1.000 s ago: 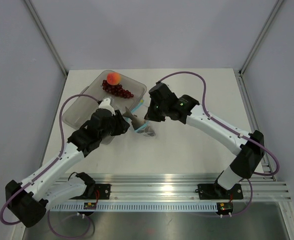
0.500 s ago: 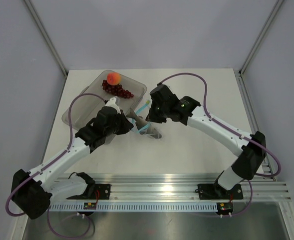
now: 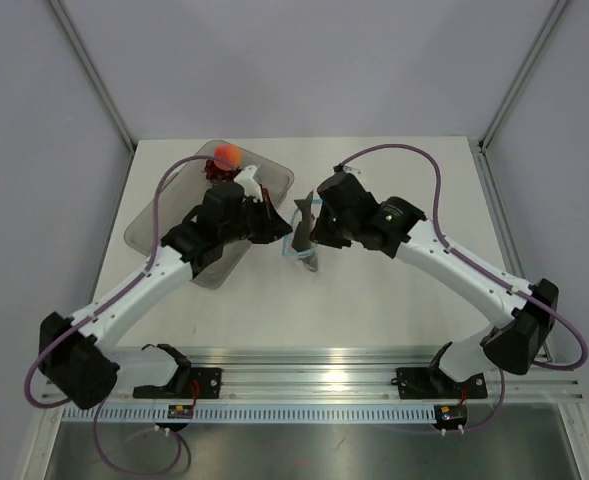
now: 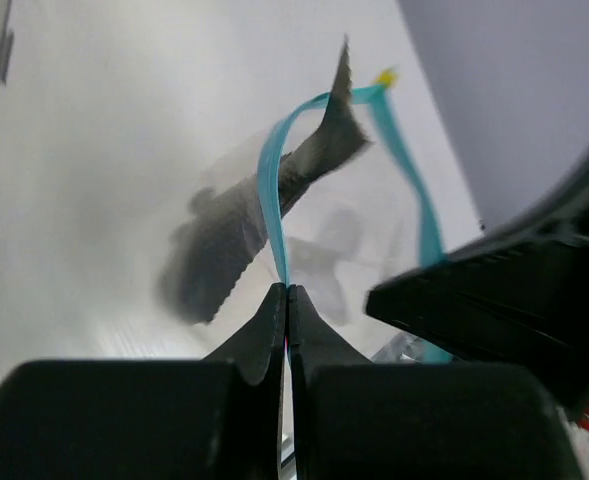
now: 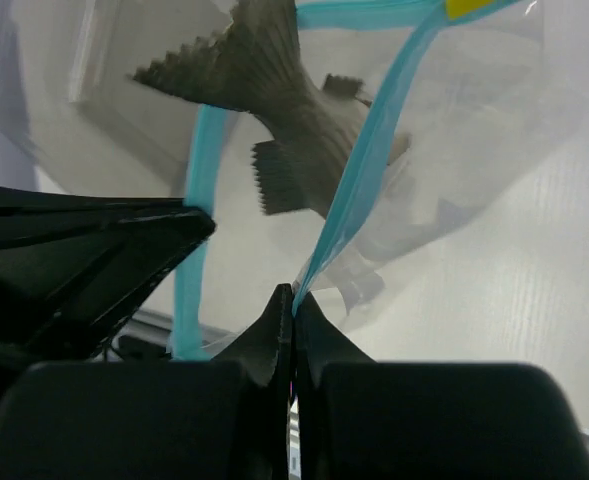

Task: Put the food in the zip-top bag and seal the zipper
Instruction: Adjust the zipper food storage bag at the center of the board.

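Observation:
The clear zip-top bag (image 3: pixel 302 238) hangs between my two grippers with its mouth pulled apart. A grey fish (image 4: pixel 224 250) (image 5: pixel 294 110) lies inside it, tail up. My left gripper (image 4: pixel 287 290) (image 3: pixel 280 230) is shut on one side of the teal zipper (image 4: pixel 270 180). My right gripper (image 5: pixel 293 292) (image 3: pixel 316 236) is shut on the other zipper strip (image 5: pixel 369 160). The orange peach (image 3: pixel 227 155) and the dark grapes (image 3: pixel 214 170) sit in the far end of the tray, the grapes mostly hidden behind my left arm.
The translucent grey tray (image 3: pixel 149 228) stands at the left under my left arm. A yellow slider tab (image 5: pixel 469 8) sits at the far end of the zipper. White tabletop lies to the right and in front of the bag.
My left gripper moved right to the bag's mouth and shut on the near zipper strip. Both arms shifted to the right and the bag's mouth spread between them.

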`<control>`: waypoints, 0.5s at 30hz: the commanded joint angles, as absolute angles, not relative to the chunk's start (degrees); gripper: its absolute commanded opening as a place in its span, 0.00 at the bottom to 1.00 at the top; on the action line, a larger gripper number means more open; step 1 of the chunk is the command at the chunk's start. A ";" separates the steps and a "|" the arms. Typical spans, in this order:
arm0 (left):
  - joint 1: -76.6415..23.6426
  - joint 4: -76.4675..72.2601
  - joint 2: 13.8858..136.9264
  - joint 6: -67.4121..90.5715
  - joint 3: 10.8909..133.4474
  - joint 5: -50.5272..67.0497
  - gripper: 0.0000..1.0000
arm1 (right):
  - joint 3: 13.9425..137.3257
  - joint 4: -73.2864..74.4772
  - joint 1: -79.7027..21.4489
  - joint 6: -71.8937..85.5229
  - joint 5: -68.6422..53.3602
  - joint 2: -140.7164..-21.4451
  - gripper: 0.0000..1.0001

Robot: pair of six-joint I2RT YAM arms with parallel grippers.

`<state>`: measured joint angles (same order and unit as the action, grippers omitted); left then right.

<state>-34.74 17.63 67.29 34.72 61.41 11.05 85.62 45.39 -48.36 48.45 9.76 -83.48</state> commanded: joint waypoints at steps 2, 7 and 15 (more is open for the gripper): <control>-34.63 17.32 73.13 34.63 59.23 17.83 0.00 | 83.85 51.15 -47.99 48.95 14.15 -88.07 0.00; -35.16 19.77 70.31 32.53 62.49 14.87 0.00 | 80.78 47.72 -47.90 48.52 16.16 -82.80 0.00; -36.03 20.74 70.24 33.05 66.09 18.03 0.00 | 88.33 53.80 -48.51 47.02 18.55 -84.39 0.00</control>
